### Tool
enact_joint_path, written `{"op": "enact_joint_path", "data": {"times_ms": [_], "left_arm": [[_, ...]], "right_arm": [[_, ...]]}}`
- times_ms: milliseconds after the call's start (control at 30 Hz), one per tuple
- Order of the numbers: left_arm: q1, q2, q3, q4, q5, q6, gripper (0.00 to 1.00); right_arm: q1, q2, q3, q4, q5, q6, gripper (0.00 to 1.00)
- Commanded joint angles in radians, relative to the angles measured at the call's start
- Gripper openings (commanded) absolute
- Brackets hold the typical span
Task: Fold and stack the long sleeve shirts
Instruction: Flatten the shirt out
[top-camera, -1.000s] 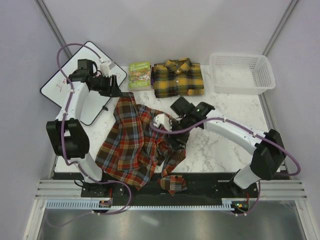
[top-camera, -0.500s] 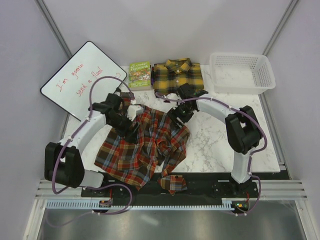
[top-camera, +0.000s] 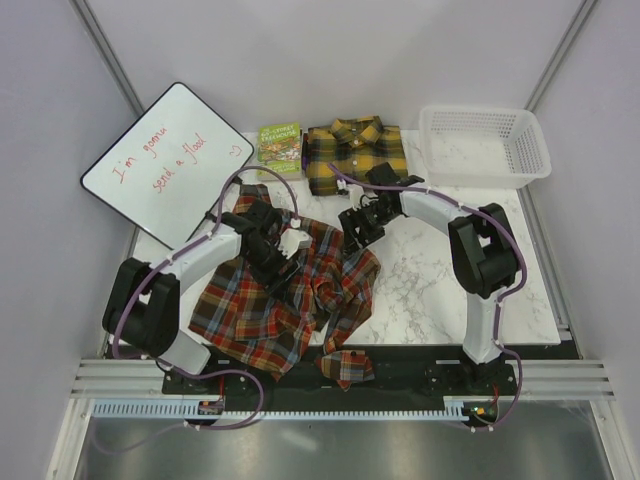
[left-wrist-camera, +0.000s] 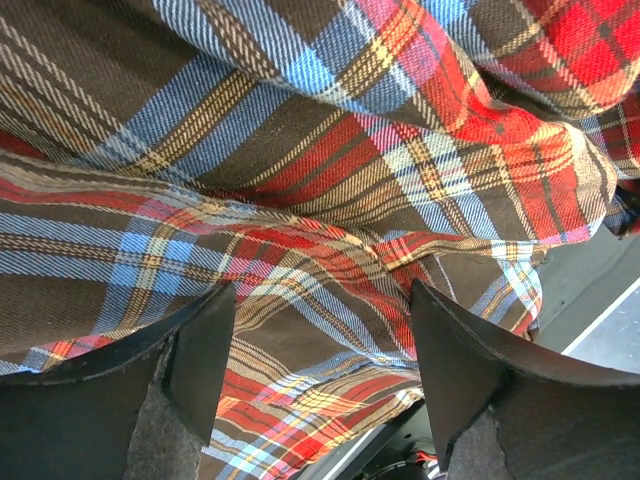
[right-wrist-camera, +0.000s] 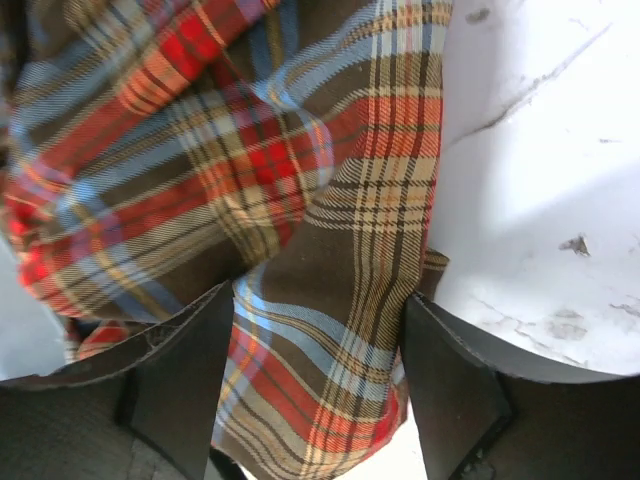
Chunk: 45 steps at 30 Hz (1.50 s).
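White, grey-veined marble table set between plain pale walls, as I see it from the overhead camera. Nearest the arm bases, the red-brown shirt lies crumpled in soft folds, a flap of its hem hanging over the near table edge; its flannel weave carries blue and yellow lines on brown and red. My left gripper sits low over the middle of this shirt, its dark wedge-shaped fingers spread apart with rumpled cloth showing in the gap. My right gripper is at the shirt's far right corner, fingers likewise parted, a fold of plaid running between them beside bare marble. Along the far edge, left to right: a tilted whiteboard with red handwriting, a small green book, the yellow and black shirt folded into a neat rectangle with its collar up, and a white plastic mesh basket
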<state>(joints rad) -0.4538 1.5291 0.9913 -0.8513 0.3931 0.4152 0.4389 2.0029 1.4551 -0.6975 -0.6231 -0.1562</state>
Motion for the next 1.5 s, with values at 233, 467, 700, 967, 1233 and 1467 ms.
{"op": "enact_joint_path", "data": {"times_ms": [233, 467, 700, 967, 1233, 1467], "left_arm": [[0.05, -0.108, 0.004, 0.002, -0.089, -0.021, 0.02], [0.294, -0.147, 0.135, -0.072, -0.074, 0.048, 0.02], [0.391, -0.117, 0.292, -0.068, -0.08, 0.031, 0.02], [0.529, -0.092, 0.392, -0.035, -0.043, 0.036, 0.02], [0.609, -0.221, 0.204, -0.08, -0.063, 0.204, 0.02], [0.616, -0.256, 0.132, -0.075, -0.065, 0.218, 0.02]], "right_arm": [[-0.002, 0.129, 0.158, 0.104, -0.086, 0.11, 0.72], [-0.041, 0.111, 0.166, 0.087, -0.067, 0.084, 0.0], [-0.314, -0.202, 0.007, -0.034, -0.061, -0.044, 0.0], [-0.265, -0.547, -0.215, -0.232, 0.029, -0.296, 0.0], [0.549, -0.592, -0.456, -0.18, 0.257, -0.299, 0.21], [0.316, -0.584, -0.202, -0.208, 0.133, -0.327, 0.77]]}}
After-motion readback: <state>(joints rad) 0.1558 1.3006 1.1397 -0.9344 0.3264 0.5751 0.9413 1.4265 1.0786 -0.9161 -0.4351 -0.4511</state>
